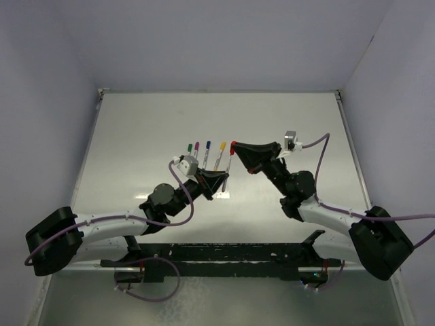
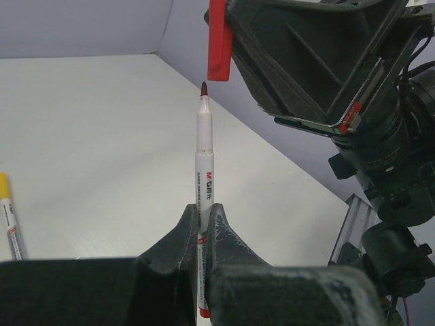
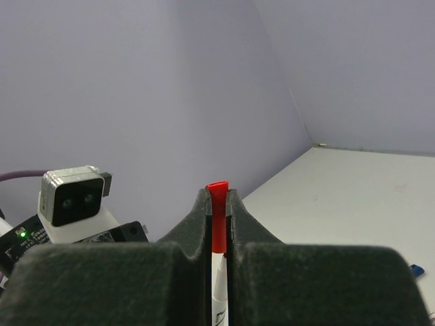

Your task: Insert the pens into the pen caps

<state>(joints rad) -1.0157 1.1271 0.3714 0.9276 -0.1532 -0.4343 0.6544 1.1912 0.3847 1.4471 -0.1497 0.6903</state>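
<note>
Now the left hand (image 2: 204,212) is clamped tight on the lower barrel of the red pen (image 2: 204,159), holding it upright with the bare tip up. The right hand (image 3: 217,198) is pinched shut on the red cap (image 3: 217,216), which sticks out past its fingertips. Both are raised off the surface (image 1: 136,136), meeting between the two arms.

The step in hand looks like the last alignment before mating. In the left wrist view the tip sits just below the cap (image 2: 219,41) and slightly to its left, not yet inside. The next move probably calls for a small sideways correction so tip and cap mouth share one line, then a straight push together with neither grip slipping.

Only the left wrist view shows that gap and offset. The right wrist view shows the tip between its own fingers. Only the top view shows four pens (image 1: 207,151) lying side by side on the surface beyond the left hand; whether they are capped is too small to tell.
</note>
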